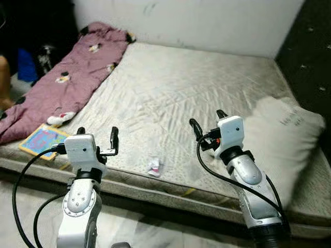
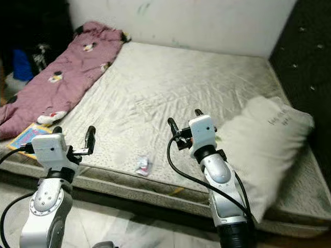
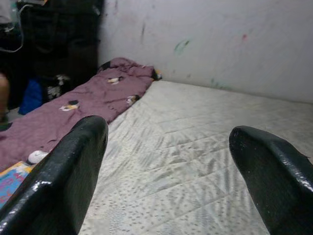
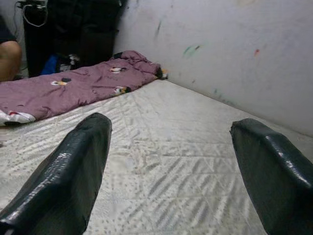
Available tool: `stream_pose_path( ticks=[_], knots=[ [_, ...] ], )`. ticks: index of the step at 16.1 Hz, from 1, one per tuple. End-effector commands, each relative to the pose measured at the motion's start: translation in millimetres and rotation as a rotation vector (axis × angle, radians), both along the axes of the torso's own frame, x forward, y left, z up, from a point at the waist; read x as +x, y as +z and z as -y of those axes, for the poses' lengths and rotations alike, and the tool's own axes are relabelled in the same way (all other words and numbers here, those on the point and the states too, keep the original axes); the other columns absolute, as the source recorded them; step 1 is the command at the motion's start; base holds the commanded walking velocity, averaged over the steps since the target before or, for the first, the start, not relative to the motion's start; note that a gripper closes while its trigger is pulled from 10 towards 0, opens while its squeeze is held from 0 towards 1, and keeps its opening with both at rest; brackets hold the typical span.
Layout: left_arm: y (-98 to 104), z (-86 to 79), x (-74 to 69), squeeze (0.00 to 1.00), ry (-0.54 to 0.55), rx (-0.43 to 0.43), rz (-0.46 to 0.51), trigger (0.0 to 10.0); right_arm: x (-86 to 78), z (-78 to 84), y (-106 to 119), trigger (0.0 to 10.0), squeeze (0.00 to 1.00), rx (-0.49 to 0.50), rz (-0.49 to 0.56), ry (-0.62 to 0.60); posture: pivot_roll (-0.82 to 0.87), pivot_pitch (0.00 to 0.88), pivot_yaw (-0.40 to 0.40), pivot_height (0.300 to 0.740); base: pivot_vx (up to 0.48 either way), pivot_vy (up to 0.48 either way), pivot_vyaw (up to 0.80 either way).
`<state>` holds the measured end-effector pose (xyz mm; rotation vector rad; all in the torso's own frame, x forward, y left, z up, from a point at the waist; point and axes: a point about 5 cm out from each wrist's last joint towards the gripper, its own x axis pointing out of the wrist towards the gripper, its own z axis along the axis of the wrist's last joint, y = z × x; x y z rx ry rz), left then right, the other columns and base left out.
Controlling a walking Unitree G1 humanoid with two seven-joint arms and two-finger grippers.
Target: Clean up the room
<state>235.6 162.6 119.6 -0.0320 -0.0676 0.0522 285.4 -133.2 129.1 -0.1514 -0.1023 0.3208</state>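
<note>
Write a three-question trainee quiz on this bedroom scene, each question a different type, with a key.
1. True or false: the left pincer is shut on the small crumpled wrapper.
2. Multiple choice: where does the purple blanket lie? A) along the mattress's left side B) on the pillow C) on the floor at the robot's feet
3. Fill in: the white pillow lies on the robot's ____ side of the mattress.

Key:
1. False; both the left and the right pincer are open and hold nothing, and the wrapper lies near the mattress's front edge between them.
2. A
3. right
</note>
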Motion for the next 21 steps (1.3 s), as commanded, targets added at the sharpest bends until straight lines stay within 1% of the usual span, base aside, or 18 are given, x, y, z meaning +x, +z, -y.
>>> stream_pose_path(
  ticks=[1,5,7,9,11,12,19,21],
  knots=[
    [2.4,0.7,0.4,0.0,-0.003,-0.003,0.013,10.0,1.5,2.6,1.0,10.0,0.0,0.003,0.003,-0.011,0.02,0.009,-0.042,0.74,0.352,0.0,0.0],
    [2.8,0.9,1.6,0.0,-0.006,-0.007,0.012,10.0,3.3,3.8,1.6,10.0,0.0,0.004,0.003,-0.02,0.02,0.016,-0.041,0.74,0.352,0.0,0.0],
    [1.3,1.3,2.2,0.0,0.001,-0.024,-0.001,10.0,3.7,5.0,0.8,10.0,0.0,0.003,0.001,-0.024,0.02,0.018,-0.041,0.74,0.0,0.0,0.0],
    [1.3,5.1,2.6,0.0,-0.012,-0.017,-0.003,10.0,4.5,6.6,-0.5,10.0,0.0,0.009,-0.005,-0.031,0.02,0.02,-0.041,0.74,0.0,0.0,0.0],
    [0.4,5.0,3.0,0.0,-0.014,-0.023,-0.009,10.0,5.3,7.6,-0.7,10.0,0.0,0.012,-0.008,-0.039,0.02,0.02,-0.04,0.74,0.0,0.0,0.0],
    [-0.1,5.1,3.5,0.0,-0.019,-0.036,-0.011,10.0,5.7,7.9,-1.5,10.0,0.0,0.019,-0.015,-0.046,0.02,0.019,-0.039,0.74,0.0,0.48,0.0],
    [-0.2,5.4,4.0,0.0,-0.015,-0.053,-0.013,10.0,6.3,8.8,-2.7,10.0,0.0,0.028,-0.027,-0.053,0.02,0.02,-0.037,0.74,0.0,0.48,0.0],
    [-0.4,4.7,4.0,0.0,-0.01,-0.059,-0.014,10.0,6.5,8.2,-3.1,10.0,0.0,0.028,-0.029,-0.047,0.02,0.02,-0.037,0.74,0.0,0.48,-0.53]
  ],
)
